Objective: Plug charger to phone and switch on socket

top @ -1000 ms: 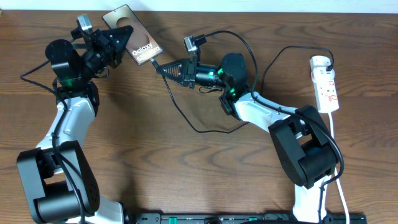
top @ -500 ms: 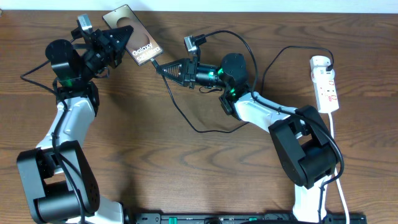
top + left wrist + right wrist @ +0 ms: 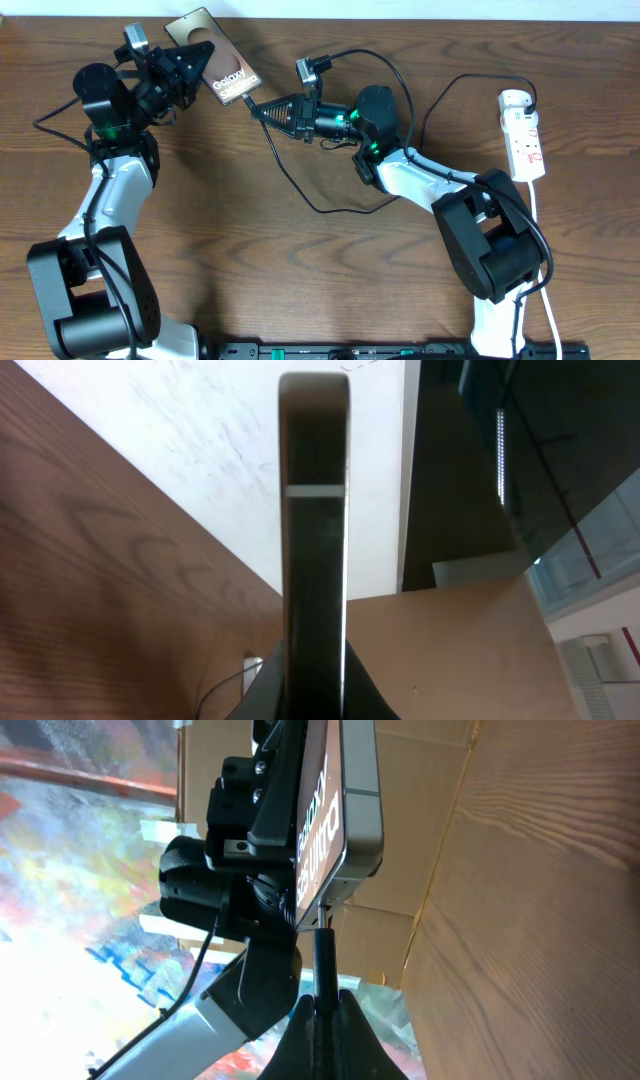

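left gripper (image 3: pixel 192 62) clamps the phone (image 3: pixel 228 80), right gripper (image 3: pixel 256 106) pinches the charger (image 3: pixel 322 945) at the phone's edge (seated? unclear); step 2, the socket (image 3: pixel 523 135) far from the phone, is not yet done.

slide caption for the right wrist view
Right gripper holds the charger at the edge of the phone, which the left gripper grips.

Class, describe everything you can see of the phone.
The phone is a flat, metallic-looking bronze-brown slab with rounded corners and white "Galaxy" lettering. The fingers of the left gripper clamp it across its thickness, seemingly off the table near the far edge. The charger tip, held by the right gripper, meets its short end; whether it is seated cannot be told.
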Tool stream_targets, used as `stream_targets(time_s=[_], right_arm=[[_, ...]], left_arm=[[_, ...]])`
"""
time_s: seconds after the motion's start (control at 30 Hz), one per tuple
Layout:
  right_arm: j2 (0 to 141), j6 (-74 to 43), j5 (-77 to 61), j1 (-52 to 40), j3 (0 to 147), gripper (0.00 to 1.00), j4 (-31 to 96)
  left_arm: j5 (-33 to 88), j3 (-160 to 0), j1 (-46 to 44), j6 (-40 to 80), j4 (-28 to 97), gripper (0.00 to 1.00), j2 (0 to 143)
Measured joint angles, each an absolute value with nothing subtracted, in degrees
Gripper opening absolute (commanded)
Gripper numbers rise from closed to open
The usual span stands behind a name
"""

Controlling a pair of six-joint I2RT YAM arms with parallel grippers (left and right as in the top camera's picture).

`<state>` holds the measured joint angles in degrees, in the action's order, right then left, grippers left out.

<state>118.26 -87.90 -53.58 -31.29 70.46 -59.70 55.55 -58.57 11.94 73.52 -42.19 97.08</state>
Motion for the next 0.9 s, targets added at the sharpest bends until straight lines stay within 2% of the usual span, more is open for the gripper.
stream_targets(time_s=[0.9], right_arm=[[118.26, -87.94, -53.1, -31.29, 70.46, 0.01, -60.53]], left_arm=[[56.73, -58.57, 12.16, 73.73, -44.88, 0.07, 97.08]])
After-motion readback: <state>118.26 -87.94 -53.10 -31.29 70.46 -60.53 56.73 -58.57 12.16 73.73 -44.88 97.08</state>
